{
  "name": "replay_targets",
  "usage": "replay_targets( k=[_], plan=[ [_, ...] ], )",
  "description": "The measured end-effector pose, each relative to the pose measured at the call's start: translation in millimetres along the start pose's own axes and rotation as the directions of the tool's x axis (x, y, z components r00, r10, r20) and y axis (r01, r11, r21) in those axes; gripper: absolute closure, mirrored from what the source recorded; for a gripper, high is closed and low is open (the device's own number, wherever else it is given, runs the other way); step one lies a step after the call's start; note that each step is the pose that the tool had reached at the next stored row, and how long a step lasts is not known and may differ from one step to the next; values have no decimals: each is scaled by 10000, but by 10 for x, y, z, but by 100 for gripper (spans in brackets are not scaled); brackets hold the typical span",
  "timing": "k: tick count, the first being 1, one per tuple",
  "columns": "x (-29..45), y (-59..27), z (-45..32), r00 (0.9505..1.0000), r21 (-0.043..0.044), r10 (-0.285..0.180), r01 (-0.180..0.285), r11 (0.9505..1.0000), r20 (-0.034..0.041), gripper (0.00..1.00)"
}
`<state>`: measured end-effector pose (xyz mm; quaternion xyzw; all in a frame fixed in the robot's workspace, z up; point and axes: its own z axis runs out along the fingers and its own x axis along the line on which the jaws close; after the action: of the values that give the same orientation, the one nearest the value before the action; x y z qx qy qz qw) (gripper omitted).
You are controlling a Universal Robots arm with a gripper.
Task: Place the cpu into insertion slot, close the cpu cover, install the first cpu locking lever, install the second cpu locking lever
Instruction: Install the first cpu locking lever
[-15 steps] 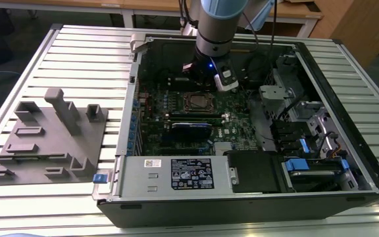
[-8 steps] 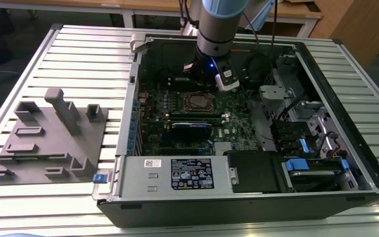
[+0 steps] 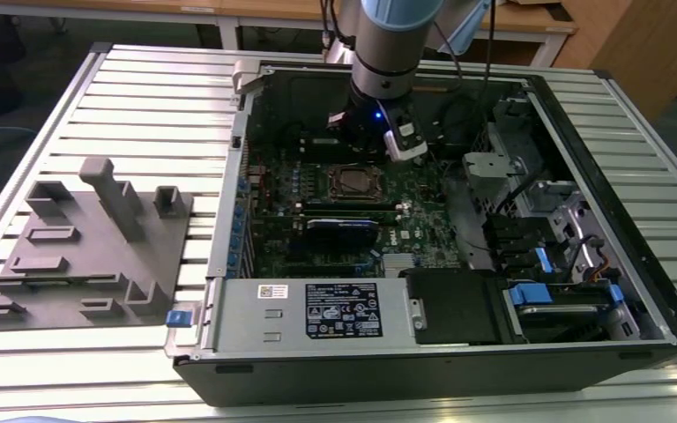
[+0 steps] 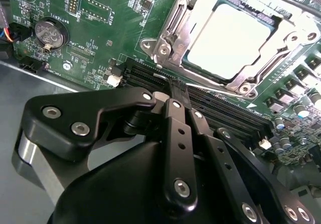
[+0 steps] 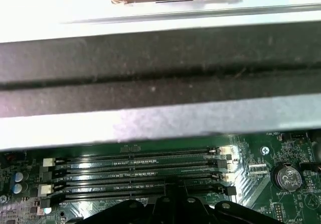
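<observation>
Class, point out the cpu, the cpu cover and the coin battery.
cpu (image 4: 228, 40): second wrist view, middle of its silver top.
cpu cover (image 4: 178, 30): second wrist view, metal frame edge.
coin battery (image 4: 48, 33): second wrist view, round face.

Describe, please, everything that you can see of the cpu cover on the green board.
The cpu cover is a thin, shiny silver metal frame with a large square window. It appears to lie flat and closed over the cpu, whose pale top shows through the window. Screws sit by its corners. A thin wire lever runs along one edge. The shut gripper ends close beside that edge; whether it touches cannot be told.
</observation>
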<state>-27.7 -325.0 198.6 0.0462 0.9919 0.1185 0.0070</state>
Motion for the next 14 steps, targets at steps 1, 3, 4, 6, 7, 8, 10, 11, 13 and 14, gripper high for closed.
replay_targets(
  k=[1,3,4,6,7,8,10,11,13,14],
  plan=[
    [0,1,0,10000,15,0,0,10000,2,89],
    [0,1,0,10000,105,0,0,9999,9,89],
    [0,2,0,10000,147,-3,2,9999,13,89],
    [1,6,1,10000,184,-4,4,9998,16,89],
    [1,11,2,10000,196,-4,4,9998,17,89],
    [2,16,4,10000,202,-4,4,9998,18,89],
    [3,28,6,10000,207,-4,4,9998,19,89],
    [3,33,8,10000,207,-4,4,9998,19,89],
    [3,39,9,10000,216,-6,5,9998,18,89],
    [3,39,10,10000,225,-6,6,9997,20,89]
  ],
)
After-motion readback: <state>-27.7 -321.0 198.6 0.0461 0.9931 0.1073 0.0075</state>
